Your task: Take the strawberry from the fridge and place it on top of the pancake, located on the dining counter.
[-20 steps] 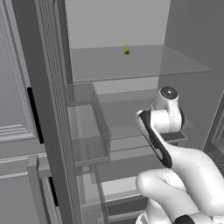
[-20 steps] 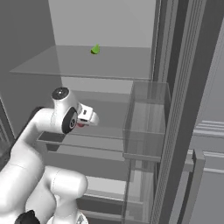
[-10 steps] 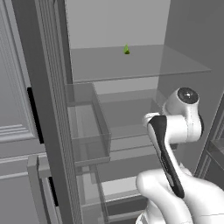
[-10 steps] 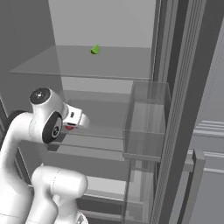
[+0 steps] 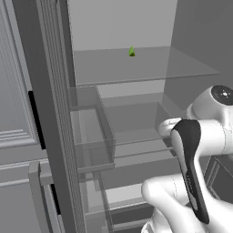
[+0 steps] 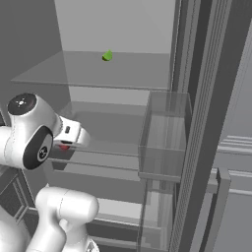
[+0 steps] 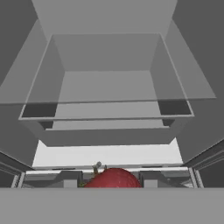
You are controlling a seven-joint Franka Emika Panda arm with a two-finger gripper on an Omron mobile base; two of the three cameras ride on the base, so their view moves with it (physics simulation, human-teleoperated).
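Pincer (image 7: pixel 114 186) clamped on strawberry (image 7: pixel 114 178) before fridge (image 5: pixel 118 73) shelves; no legible writing

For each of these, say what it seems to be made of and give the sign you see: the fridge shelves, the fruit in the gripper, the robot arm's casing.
Fridge shelves: likely glass or clear plastic, since the back wall shows through them.
Strawberry: soft red fruit, matte skin with a small green stem.
Arm casing: smooth white, seemingly glossy plastic or painted metal, with dark joint caps.

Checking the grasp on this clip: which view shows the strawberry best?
The hand view: the strawberry sits large and red at the gripper. The right base view shows a small red patch under the hand; in the left base view the arm blocks it.
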